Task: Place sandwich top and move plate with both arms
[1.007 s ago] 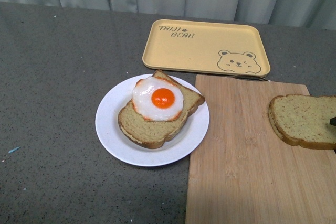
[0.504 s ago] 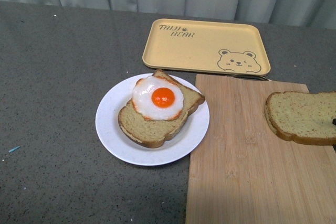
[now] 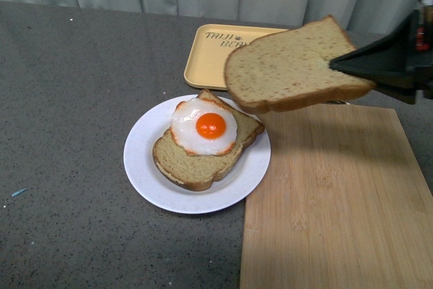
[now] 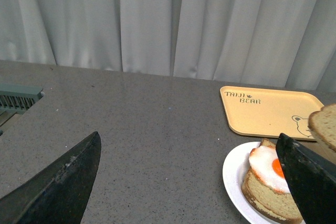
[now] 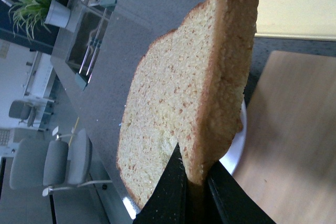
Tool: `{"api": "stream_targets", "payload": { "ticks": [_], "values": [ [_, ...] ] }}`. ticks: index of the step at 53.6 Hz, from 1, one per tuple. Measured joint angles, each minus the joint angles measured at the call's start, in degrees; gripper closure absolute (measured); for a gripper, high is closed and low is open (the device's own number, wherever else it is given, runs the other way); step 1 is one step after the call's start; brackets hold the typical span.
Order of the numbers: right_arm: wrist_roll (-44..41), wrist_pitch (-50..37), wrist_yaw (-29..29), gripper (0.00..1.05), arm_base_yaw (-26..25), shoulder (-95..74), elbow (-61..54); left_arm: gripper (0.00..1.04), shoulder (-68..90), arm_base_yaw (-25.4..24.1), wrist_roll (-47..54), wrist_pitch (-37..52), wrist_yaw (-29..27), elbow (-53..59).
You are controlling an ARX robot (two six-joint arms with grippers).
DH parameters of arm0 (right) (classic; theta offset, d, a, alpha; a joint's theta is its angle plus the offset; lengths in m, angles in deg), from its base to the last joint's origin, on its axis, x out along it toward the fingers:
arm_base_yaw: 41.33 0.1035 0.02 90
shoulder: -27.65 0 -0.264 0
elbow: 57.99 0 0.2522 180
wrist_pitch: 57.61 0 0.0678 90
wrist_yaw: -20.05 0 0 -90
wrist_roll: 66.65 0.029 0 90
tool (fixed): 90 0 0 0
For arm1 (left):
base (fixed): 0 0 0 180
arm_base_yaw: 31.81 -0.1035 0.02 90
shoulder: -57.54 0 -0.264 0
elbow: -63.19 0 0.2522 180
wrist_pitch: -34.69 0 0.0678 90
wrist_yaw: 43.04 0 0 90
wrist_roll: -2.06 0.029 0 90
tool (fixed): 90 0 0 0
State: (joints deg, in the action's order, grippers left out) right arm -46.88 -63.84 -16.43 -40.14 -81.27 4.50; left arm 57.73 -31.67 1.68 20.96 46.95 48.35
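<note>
As right claw (image 3: 336, 65) grips sandwich top (image 3: 287, 64), tray (image 4: 265, 115): "BEAR".

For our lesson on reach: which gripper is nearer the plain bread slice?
Right. The right gripper clamps the sandwich top; the left gripper hangs open, apart from it, outside the front view.

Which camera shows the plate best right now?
Front view: the whole plate shows, egg-topped slice on it. Left wrist view cuts off part at the frame edge; right wrist view shows only a sliver behind the held sandwich top.
</note>
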Motion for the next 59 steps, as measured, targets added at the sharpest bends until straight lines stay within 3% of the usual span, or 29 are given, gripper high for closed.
{"api": "stream_targets", "payload": {
  "ticks": [20,35,47,59],
  "values": [
    [2.10,1.90,-1.18,1.02,11.30,-14.64,12.83,0.07,0.00,0.00,0.00,0.00,0.00,0.00],
    [-0.39,8.20,-3.89,1.02,13.09,-20.85,17.88,0.07,0.00,0.00,0.00,0.00,0.02,0.00],
    [-3.30,6.34,-7.43,0.60,11.39,-18.51,14.84,0.07,0.00,0.00,0.00,0.00,0.00,0.00],
    [-6.12,1.57,-16.61,0.23,7.19,-9.94,7.98,0.07,0.00,0.00,0.00,0.00,0.02,0.00]
  ]
}}
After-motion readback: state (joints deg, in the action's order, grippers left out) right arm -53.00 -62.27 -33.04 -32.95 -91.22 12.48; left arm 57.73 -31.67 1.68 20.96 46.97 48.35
